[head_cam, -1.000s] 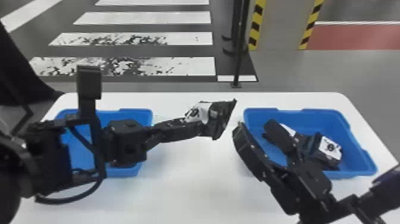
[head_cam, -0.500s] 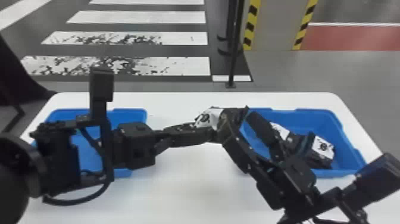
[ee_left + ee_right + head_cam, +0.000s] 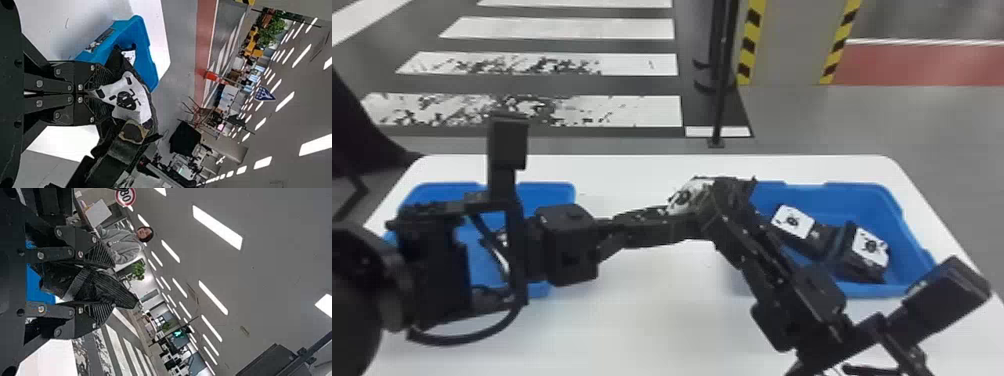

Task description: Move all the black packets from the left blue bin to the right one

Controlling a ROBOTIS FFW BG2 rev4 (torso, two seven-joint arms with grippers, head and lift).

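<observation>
A grey floor with white crossing stripes (image 3: 557,112) lies behind the white table (image 3: 652,320). On it, the left blue bin (image 3: 557,189) is largely hidden by the left arm, its contents unclear. The right blue bin (image 3: 862,189) contains two white-labelled black packets (image 3: 869,252), side by side. Between the bins, near the right one, the left gripper (image 3: 679,215) is clenched on the edge of a raised black packet (image 3: 689,195). The right gripper (image 3: 732,192) has its fingers spread either side of that packet; whether they press it, I cannot tell.
</observation>
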